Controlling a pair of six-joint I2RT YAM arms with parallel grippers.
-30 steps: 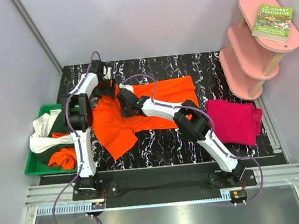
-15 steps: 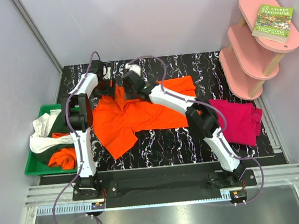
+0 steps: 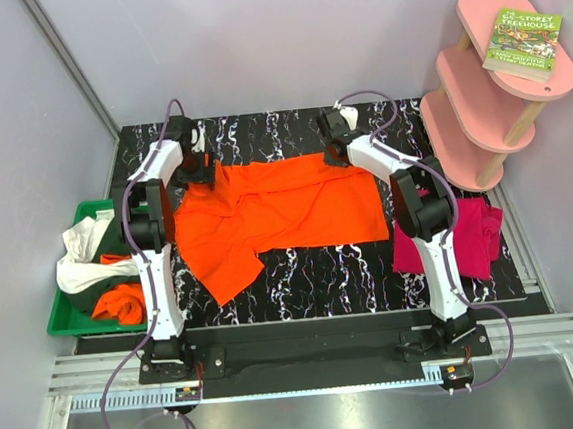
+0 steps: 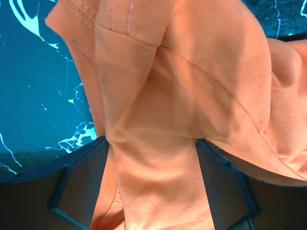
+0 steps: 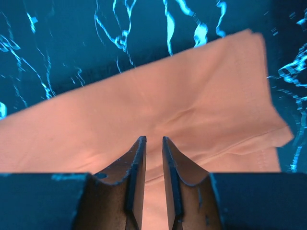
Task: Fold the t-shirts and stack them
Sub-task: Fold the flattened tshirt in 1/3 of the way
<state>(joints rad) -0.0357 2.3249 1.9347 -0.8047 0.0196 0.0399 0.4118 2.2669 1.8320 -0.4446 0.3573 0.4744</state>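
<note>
Top external view: our orange t-shirt (image 3: 286, 204) lies spread but unfolded on the tabletop (image 3: 302, 273). The left pincer (image 3: 205, 166) pinches its far-left corner, and the right pincer (image 3: 336, 153) is nearly pressed together at its far edge. Only the magenta t-shirt (image 3: 459, 235) looks folded; more t-shirts (image 3: 90, 267) wait in the green bin (image 3: 65, 319).

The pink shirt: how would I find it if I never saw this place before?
Look at the black table with white squiggles, then go to its right edge, near the pink shelf. The pink shirt lies there folded small, while the orange shirt beside it is spread out wide across the middle.
</note>
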